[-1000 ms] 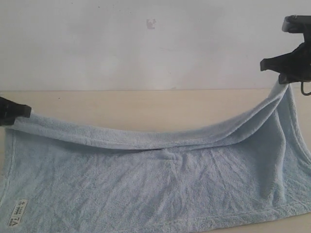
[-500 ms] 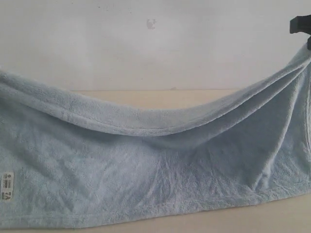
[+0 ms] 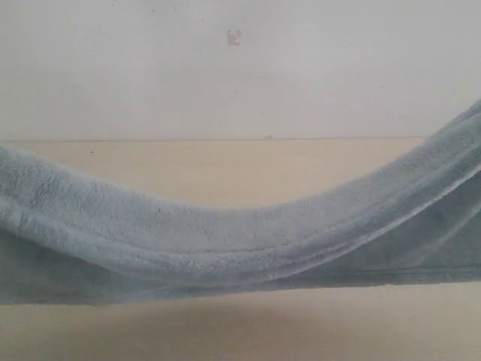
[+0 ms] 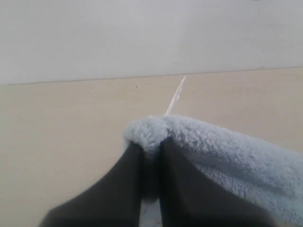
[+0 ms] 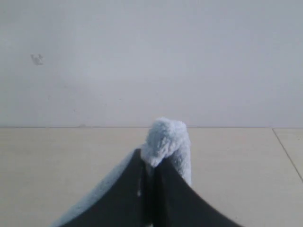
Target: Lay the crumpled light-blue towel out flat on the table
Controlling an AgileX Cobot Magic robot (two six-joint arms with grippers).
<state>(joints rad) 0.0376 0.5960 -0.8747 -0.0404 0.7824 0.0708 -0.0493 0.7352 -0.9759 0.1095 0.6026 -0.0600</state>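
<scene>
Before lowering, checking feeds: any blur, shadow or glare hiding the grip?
Exterior view: towel soft with blur, faint shadow under it on the table, no gripper in frame. Left wrist view: left gripper a dark, unfocused silhouette pinching towel. Right wrist view: right gripper the same. No glare anywhere.

pale blue fluffy towel (image 3: 225, 241), sagging, lifted above beige table (image 3: 225, 169)

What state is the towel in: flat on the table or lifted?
Lifted, not flat. The towel sags above the table, pinched by the left gripper and right gripper.
</scene>
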